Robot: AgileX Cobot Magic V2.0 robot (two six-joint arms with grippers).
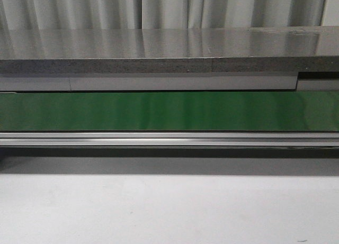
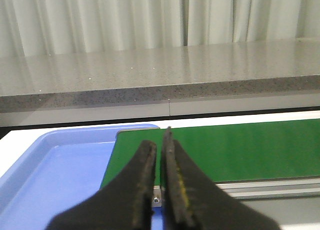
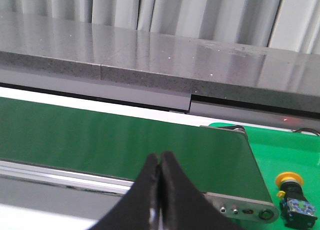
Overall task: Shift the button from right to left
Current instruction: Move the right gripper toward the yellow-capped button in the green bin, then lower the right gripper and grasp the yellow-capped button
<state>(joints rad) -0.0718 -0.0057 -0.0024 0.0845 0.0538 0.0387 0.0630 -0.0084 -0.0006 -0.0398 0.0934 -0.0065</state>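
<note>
The button (image 3: 291,197), a yellow cap on a black body, lies on its side on a bright green surface (image 3: 290,155) past the end of the green conveyor belt (image 3: 120,140); it shows only in the right wrist view. My right gripper (image 3: 160,157) is shut and empty, over the belt's near edge, well apart from the button. My left gripper (image 2: 160,142) is shut with nothing between its fingers, above the belt's other end (image 2: 240,150) beside a blue tray (image 2: 55,170). Neither gripper shows in the front view.
The green belt (image 1: 169,110) runs across the front view with a metal rail (image 1: 169,139) at its near side. A grey stone counter (image 1: 159,51) and curtains stand behind it. White tabletop (image 1: 169,212) lies in front.
</note>
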